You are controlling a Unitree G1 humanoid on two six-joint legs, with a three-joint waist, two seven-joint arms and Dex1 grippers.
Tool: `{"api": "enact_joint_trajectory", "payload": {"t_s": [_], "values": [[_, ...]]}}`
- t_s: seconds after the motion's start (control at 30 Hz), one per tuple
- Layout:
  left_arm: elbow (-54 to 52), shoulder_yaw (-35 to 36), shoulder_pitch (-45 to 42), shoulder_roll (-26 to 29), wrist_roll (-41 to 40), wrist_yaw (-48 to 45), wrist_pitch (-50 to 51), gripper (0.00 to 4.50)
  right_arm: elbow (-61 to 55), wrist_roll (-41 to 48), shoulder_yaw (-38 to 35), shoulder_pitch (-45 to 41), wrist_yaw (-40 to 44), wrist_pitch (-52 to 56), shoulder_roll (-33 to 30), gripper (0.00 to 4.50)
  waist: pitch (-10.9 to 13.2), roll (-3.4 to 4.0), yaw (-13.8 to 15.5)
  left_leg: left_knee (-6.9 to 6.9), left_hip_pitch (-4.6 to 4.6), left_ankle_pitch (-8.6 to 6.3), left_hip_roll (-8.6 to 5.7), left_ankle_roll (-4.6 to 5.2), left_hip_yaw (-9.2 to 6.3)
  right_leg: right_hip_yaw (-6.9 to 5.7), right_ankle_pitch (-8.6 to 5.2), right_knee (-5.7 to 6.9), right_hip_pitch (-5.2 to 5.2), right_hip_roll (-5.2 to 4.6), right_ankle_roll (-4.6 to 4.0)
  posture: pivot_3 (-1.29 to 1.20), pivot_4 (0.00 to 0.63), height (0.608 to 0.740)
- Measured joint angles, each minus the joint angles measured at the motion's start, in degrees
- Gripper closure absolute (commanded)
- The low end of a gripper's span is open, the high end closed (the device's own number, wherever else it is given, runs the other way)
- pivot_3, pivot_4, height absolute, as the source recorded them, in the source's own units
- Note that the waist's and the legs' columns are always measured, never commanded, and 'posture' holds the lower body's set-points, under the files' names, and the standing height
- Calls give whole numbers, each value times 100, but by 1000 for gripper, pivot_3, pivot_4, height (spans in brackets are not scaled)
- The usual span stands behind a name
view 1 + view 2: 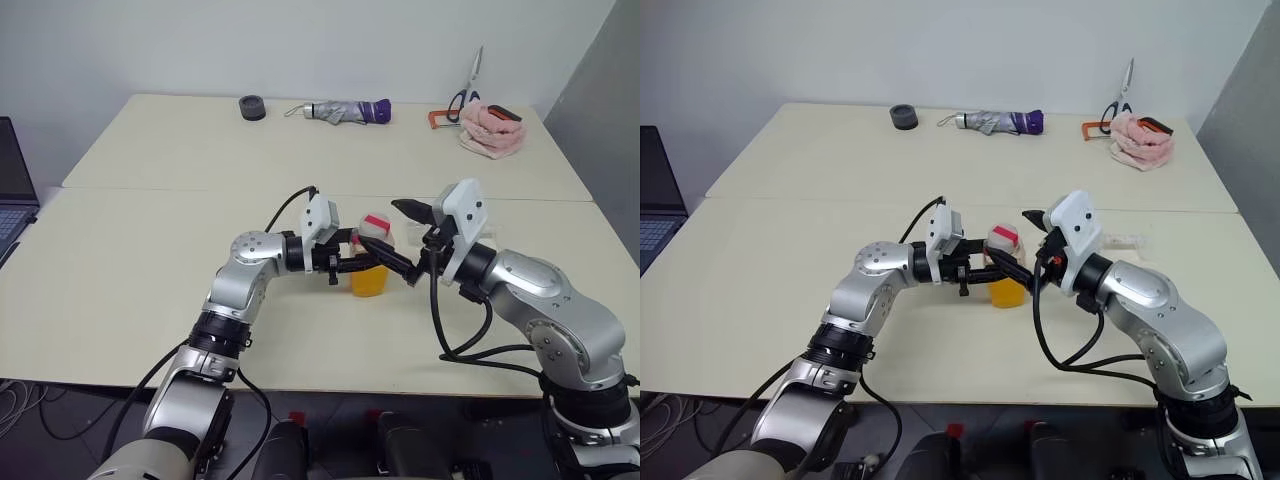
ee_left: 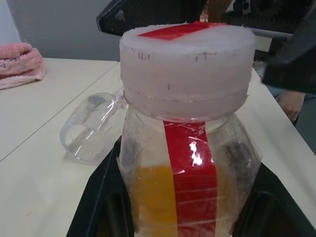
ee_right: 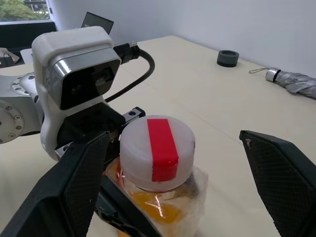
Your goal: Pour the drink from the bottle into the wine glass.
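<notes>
Left arm reaches in from the left with the forearm about level, wrist turned so the left gripper (image 1: 368, 262) points toward the robot's right. Its black fingers (image 2: 98, 197) are pinched on the upper body of the small clear plastic bottle (image 1: 372, 262), squarish sides, red vertical label strip, white cap (image 3: 157, 152) with a red stripe still on. Bottle upright, near the middle of the cream table (image 1: 150, 250), just in front of the seam between the two tabletops. The translucent orange-yellow drink (image 1: 368, 281) fills only the lower part of the bottle.

Right arm comes in from the right, elbow bent, forearm angled toward the bottle. Right gripper (image 3: 163, 182) spread wide, one finger on each side of the cap, neither pad touching it.

Clear stemmed wine glass (image 2: 91, 127) lies on its side on the table to the right of the bottle.

Far edge of the table: dark round object (image 1: 252, 107), folded grey-and-purple umbrella (image 1: 345, 111), scissors (image 1: 465, 90), crumpled pink cloth (image 1: 492, 130).
</notes>
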Motion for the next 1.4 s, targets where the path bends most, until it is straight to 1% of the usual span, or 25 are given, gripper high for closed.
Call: {"api": "enact_joint_trajectory", "payload": {"t_s": [0.03, 0.07, 0.1, 0.17, 0.3, 0.33, 0.57, 0.67, 0.73, 0.83, 0.93, 1.0, 1.07, 1.17, 1.27, 1.4], "values": [[0, -1, 0, -1, 11, 0, 0, 2675, 0, -2, 0, -23, 10, 0, 14, 0, 0, 0, 0, 0, 0, 0, 0, 0, 0, 0, 0, 0, 0, 0, 0, 0, 150, 740], [0, -1, 0, 0, 21, 1, -1, 2675, 0, -5, 2, -33, 28, 0, 23, 379, 0, 0, 0, 0, 0, 0, 0, 0, 0, 0, 0, 0, 0, 0, 0, 0, 150, 740], [0, -1, 2, 0, 31, 1, -1, 2675, 0, -17, 17, -36, 59, 1, 24, 604, 0, 0, 0, 0, 0, 0, 0, 0, 0, 0, 0, 0, 0, 0, 0, 0, 150, 740], [0, -1, 2, 0, 38, 2, -1, 2675, 2, -67, 62, -36, 103, 6, 24, 1240, 0, 0, 0, 0, 0, 0, -1, 0, 0, 0, 0, -1, 0, 0, 0, 0, 150, 740], [0, -2, 3, -2, 48, 7, -5, 2676, 2, -99, 107, -36, 221, 8, 21, 2681, 0, 0, -1, 0, 0, 0, 0, 0, 0, 0, 0, 0, 0, 0, 0, 0, 150, 740], [0, -2, 3, -2, 50, 6, -6, 2676, 3, -102, 107, -36, 229, 8, 20, 2710, 0, 0, 0, 0, 0, 0, 0, 0, 0, 0, 0, 0, 0, 0, 0, 0, 150, 740], [0, -16, 3, -2, 76, -2, -7, 2676, 15, -113, 101, -37, 370, 5, -53, 2710, 0, 0, 0, 0, 0, 0, 0, 0, 0, 0, 0, 0, 0, 0, 0, 0, 150, 740], [0, -28, 3, 14, 79, -24, -7, 2676, 178, -114, 95, -67, 627, -142, -113, 2710, 0, 0, 0, 0, 0, 0, -1, 0, 1, 0, 0, -1, 0, 0, 0, 0, 150, 740], [0, -30, 1, 27, 79, -94, -10, 2676, 415, -114, 104, -149, 988, -343, -230, 2710, 0, 0, -1, 0, 1, 0, -1, 1, 1, 0, 0, -1, 0, 0, 0, 0, 150, 740], [0, -44, -27, 73, 78, -248, -23, 2677, 1028, -110, 196, -513, 1948, -761, -579, 2710, 1, 2, -4, 0, 3, 0, -1, 1, 2, -1, 0, -1, 0, 1, 0, 0, 150, 740], [1, -75, -113, 111, 80, -406, -29, 2679, 1685, -118, 283, -876, 2904, -1231, -833, 2710, 6, 8, -3, 0, 1, -1, 0, 1, 3, -1, 0, -2, 0, 2, 0, 0, 150, 740], [0, -107, -182, 110, 80, -459, -32, 2679, 2079, -120, 322, -1132, 3398, -1449, -938, 2710, 6, 7, -3, 0, 2, -1, 0, 1, 3, 0, 0, -3, 0, 2, 0, 0, 150, 740], [0, -122, -214, 105, 80, -464, -33, 2679, 2371, -131, 339, -1287, 3711, -1592, -958, 2710, 6, 7, -4, 0, 1, -1, 1, 2, 3, 0, 0, -3, 0, 2, 0, 0, 150, 740], [0, -148, -214, 96, 80, -421, -33, 2680, 2460, -104, 329, -1341, 3854, -1530, -973, 2710, 7, 9, -1, 0, -1, -1, 1, 2, 0, -2, 0, -2, -1, 0, -1, 0, 150, 740], [-38, -152, -214, 72, 67, -345, -27, 2680, 2228, -74, 170, -1153, 3650, -1380, -963, 1664, 7, 8, 9, 1, -3, -1, 0, 1, 0, -3, 0, -2, -1, -4, -1, 0, 150, 740], [-193, -75, -214, 112, 38, -225, -24, 2681, 1632, 164, -279, -413, 2992, -934, -901, 268, 8, 10, 15, 2, -6, 0, -5, 1, 1, -1, 0, -1, -2, -10, 0, 0, 150, 740]]}}
